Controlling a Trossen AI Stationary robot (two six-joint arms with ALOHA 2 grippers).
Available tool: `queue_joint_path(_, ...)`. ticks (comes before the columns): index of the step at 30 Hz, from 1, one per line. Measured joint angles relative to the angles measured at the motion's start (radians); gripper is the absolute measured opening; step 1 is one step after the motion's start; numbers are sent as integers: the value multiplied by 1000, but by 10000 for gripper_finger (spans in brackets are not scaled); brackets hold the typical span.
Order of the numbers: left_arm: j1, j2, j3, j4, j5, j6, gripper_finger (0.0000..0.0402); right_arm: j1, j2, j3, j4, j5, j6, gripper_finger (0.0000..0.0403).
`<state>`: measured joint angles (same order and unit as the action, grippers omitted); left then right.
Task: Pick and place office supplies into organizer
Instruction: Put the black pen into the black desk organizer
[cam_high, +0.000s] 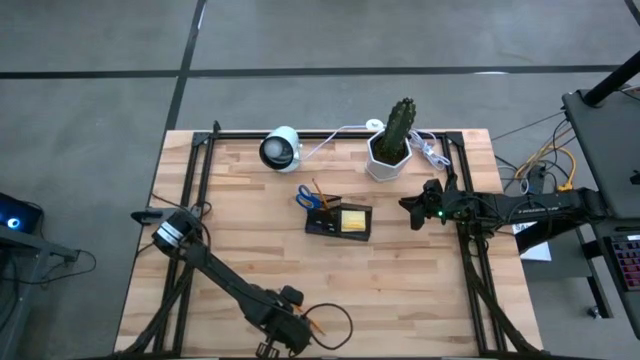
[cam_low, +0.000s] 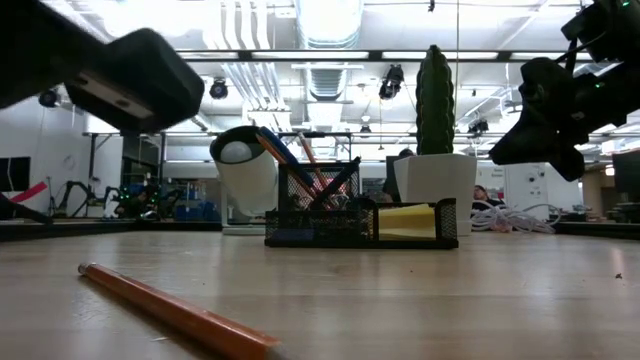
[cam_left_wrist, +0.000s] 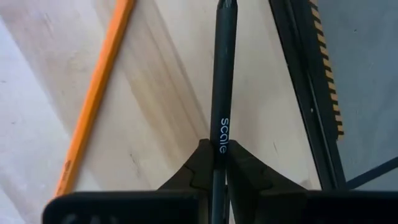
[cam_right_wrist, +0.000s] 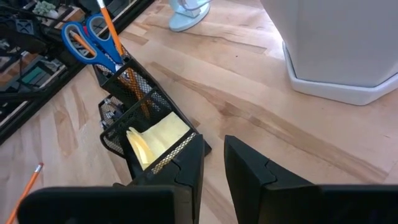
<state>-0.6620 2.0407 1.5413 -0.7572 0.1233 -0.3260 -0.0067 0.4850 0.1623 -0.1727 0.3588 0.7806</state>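
Note:
My left gripper (cam_left_wrist: 219, 152) is at the table's near edge (cam_high: 290, 335), shut on a black pen (cam_left_wrist: 224, 68) printed "scale". An orange pencil (cam_left_wrist: 93, 102) lies flat on the wood beside it and shows close up in the low view (cam_low: 170, 310). The black mesh organizer (cam_high: 338, 221) stands at mid-table. It holds blue-handled scissors (cam_right_wrist: 84, 40), an orange pencil (cam_right_wrist: 111, 28) and a yellow sticky-note pad (cam_right_wrist: 155, 137). My right gripper (cam_right_wrist: 212, 165) hovers open just right of the organizer (cam_high: 415, 210), touching nothing. My left gripper pinches the black pen between its two fingers, just behind the printed word (cam_left_wrist: 221, 146). The fingers point down across the pen, which runs straight out ahead of them over the wood. Whether its far end (cam_left_wrist: 225, 6) rests on the table I cannot tell.
A white hexagonal pot with a cactus (cam_high: 392, 150) stands at the far edge, with a white round device (cam_high: 280, 148) to its left and white cables (cam_high: 430, 150) to its right. The black table frame (cam_left_wrist: 311, 93) runs close beside the left gripper. Bare wood lies between organizer and near edge.

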Motion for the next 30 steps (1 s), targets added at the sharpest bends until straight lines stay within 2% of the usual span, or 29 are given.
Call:
queue_joint_path(6,6,-50,-3,-33,-40,-6,7,-1,0,0,7,0,6,54)
queue_joint_path(14,41,-114,-11,-72,-158,-9,7,0,0,0,7,0,24,54)
queue_joint_path(30,242,-249,-10,-26,-441,-77,7,0,0,0,6,0,26,54)
